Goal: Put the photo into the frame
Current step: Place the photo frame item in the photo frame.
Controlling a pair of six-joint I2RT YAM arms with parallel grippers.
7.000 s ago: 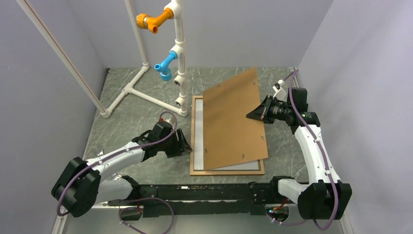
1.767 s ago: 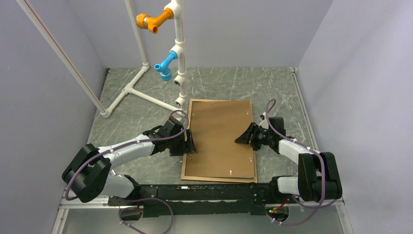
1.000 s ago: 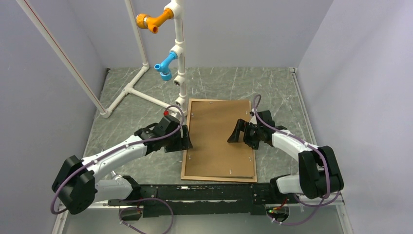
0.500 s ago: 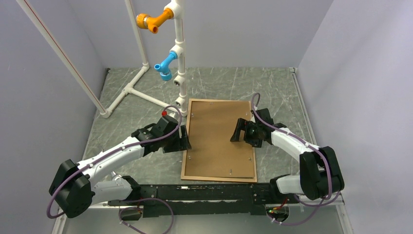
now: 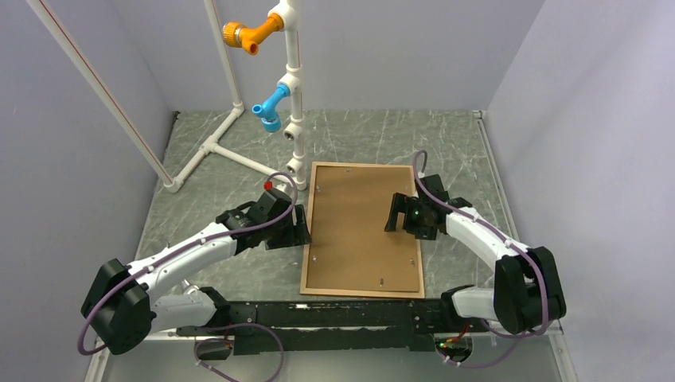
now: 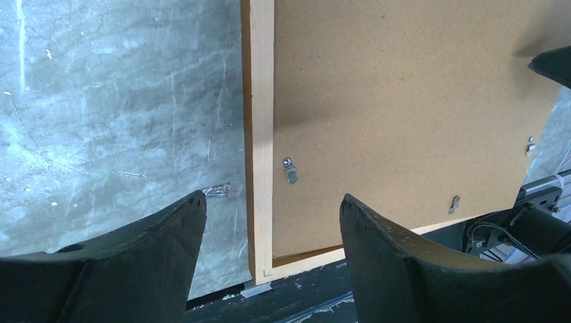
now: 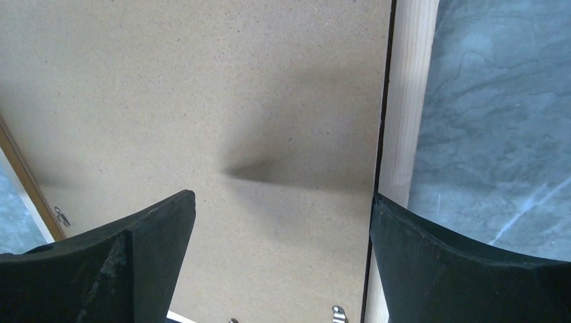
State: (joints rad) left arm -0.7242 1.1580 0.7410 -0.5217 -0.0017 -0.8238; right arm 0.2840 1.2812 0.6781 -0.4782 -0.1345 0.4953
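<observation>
The frame (image 5: 362, 293) lies face down on the grey marble table, and the brown hardboard backing sheet (image 5: 362, 227) fills it. The photo is hidden under that sheet. My left gripper (image 5: 302, 227) hovers open over the frame's left rail (image 6: 261, 134), one finger over the table and the other over the backing sheet (image 6: 404, 101). My right gripper (image 5: 392, 215) is open above the sheet's right side (image 7: 236, 87), next to the right rail (image 7: 407, 101). Neither gripper holds anything. Small metal clips (image 6: 291, 171) sit on the sheet's edges.
A white PVC pipe stand (image 5: 293, 95) with an orange fitting (image 5: 243, 33) and a blue fitting (image 5: 271, 107) rises just behind the frame's far left corner. A black rail (image 5: 318, 314) runs along the near table edge. Grey walls close in on both sides.
The frame with its backing sheet has slid slightly right and squared up. My right gripper shifted a little right. Seconds earlier the right gripper held that sheet tilted above the frame.
</observation>
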